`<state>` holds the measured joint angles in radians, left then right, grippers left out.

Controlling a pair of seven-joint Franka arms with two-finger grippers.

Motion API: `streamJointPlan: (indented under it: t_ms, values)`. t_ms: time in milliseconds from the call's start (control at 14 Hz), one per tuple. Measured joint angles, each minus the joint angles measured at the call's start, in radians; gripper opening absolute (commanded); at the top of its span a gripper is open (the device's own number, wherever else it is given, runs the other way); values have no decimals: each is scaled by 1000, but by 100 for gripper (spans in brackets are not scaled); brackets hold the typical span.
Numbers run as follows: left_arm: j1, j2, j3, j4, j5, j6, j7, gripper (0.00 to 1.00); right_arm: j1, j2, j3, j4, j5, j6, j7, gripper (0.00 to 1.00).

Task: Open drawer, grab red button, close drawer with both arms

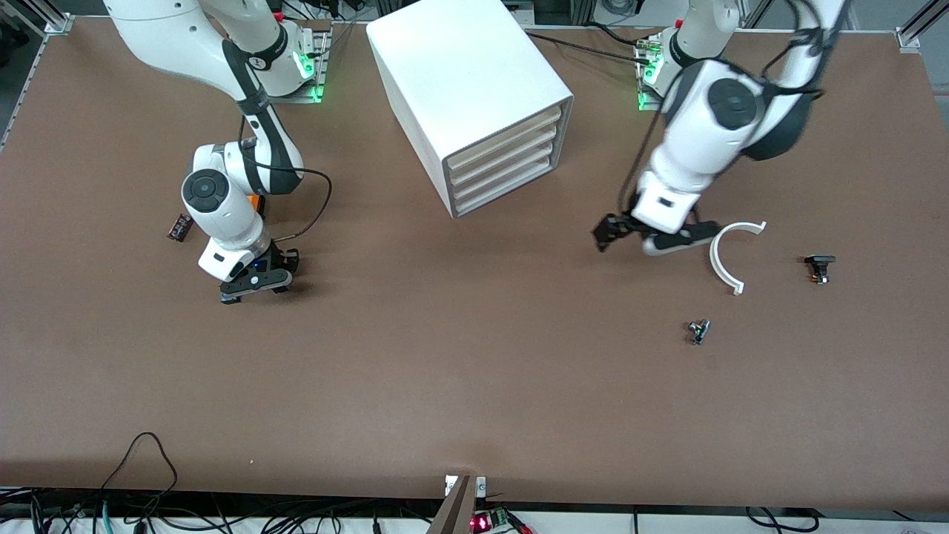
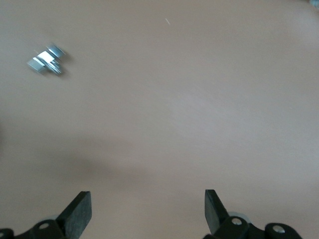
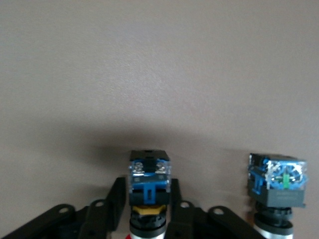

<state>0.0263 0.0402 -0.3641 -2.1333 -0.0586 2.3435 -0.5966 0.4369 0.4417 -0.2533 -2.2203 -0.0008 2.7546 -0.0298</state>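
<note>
Right gripper (image 3: 148, 209) is lowered to the brown worktop (image 1: 445, 356), fingers (image 3: 117, 196) pinching a small black-blue button (image 3: 149, 181); its cap colour is hidden. Left gripper (image 2: 148, 209), raised well above the worktop, hangs with fingers (image 2: 79, 209) spread. White drawer (image 1: 498, 138) sits shut.

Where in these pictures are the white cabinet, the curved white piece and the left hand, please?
white cabinet (image 1: 467, 81): front view, on its top face.
curved white piece (image 1: 718, 261): front view, on the middle of its arc.
left hand (image 2: 148, 209): left wrist view, midway between its open fingertips.
</note>
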Motion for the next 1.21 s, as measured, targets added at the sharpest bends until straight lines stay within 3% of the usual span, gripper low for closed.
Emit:
streamJointPlan:
  t_ms: [214,500,857,1000,1214]
  values:
    - [-3,-116,108,92,0,-282,148,100,1,-32,1,41,0,-96,81,100]
    - [-3,-179,260,265,0,-579,338,100,1,-137,1,229,0,-466,119,100]
    - [-3,-187,355,312,0,-695,405,100,-9,-174,-2,561,-6,-928,165,100]
    - [-5,-186,355,313,0,-701,408,100,-52,-175,16,658,-8,-1020,168,100]
    - [-12,-185,349,317,0,-702,408,100,-270,-183,167,728,-13,-1071,168,100]
